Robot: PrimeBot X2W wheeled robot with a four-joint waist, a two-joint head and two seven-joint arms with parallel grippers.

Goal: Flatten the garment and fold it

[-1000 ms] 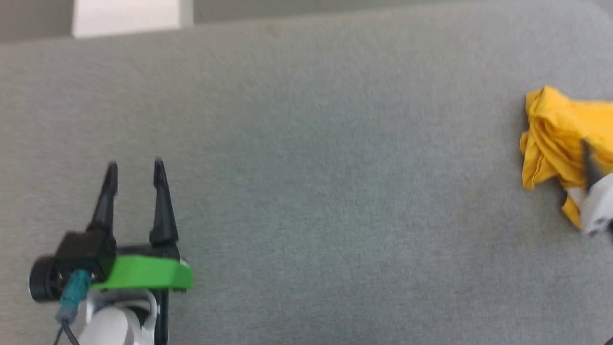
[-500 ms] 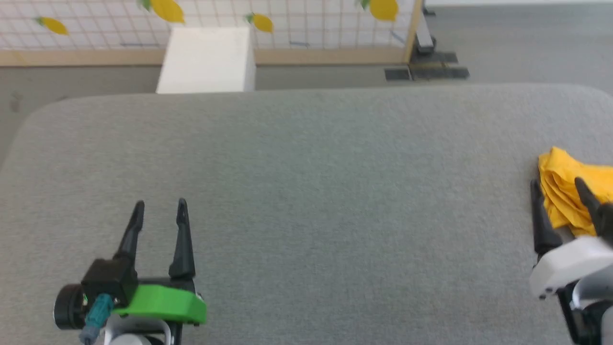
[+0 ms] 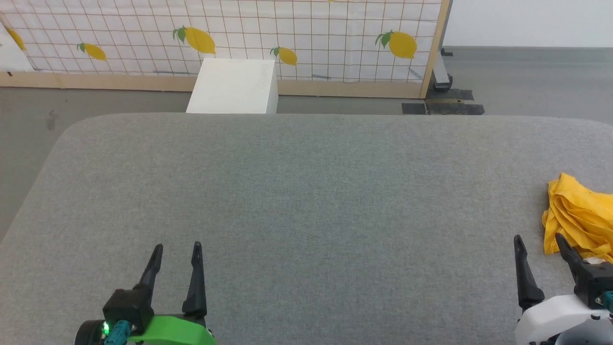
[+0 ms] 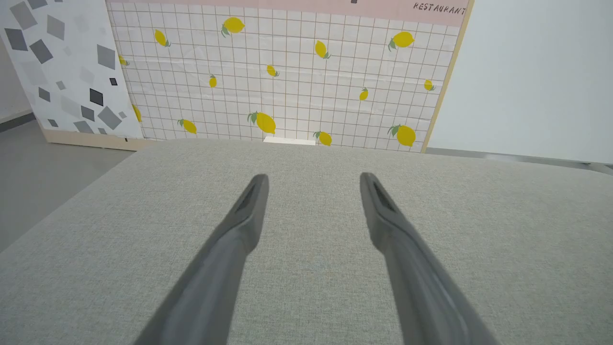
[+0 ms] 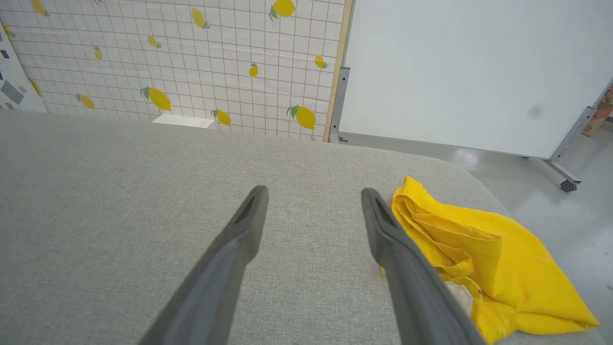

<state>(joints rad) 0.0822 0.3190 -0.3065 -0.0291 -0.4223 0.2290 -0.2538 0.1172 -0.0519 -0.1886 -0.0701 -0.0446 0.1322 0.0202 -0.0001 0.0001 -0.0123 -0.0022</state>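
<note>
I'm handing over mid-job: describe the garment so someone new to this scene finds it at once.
Start at the big grey padded table. Follow it to its right edge, just beside the open right gripper, where the garment lies crumpled in a heap. It is the only bright yellow cloth there.

The bright yellow cloth garment (image 3: pixel 579 218) lies crumpled in a bunched, many-folded heap — not flattened — at the right edge of the grey fabric-covered worktop (image 3: pixel 306 191).

As I saw it: the garment (image 3: pixel 579 220) lay at the table's (image 3: pixel 306 191) right edge, just right of the right gripper (image 3: pixel 538 238); the left gripper (image 3: pixel 177 246) sat well apart, near left; 1 box (image 3: pixel 234 86) stood behind the table, before a partition (image 3: pixel 311 28).
</note>
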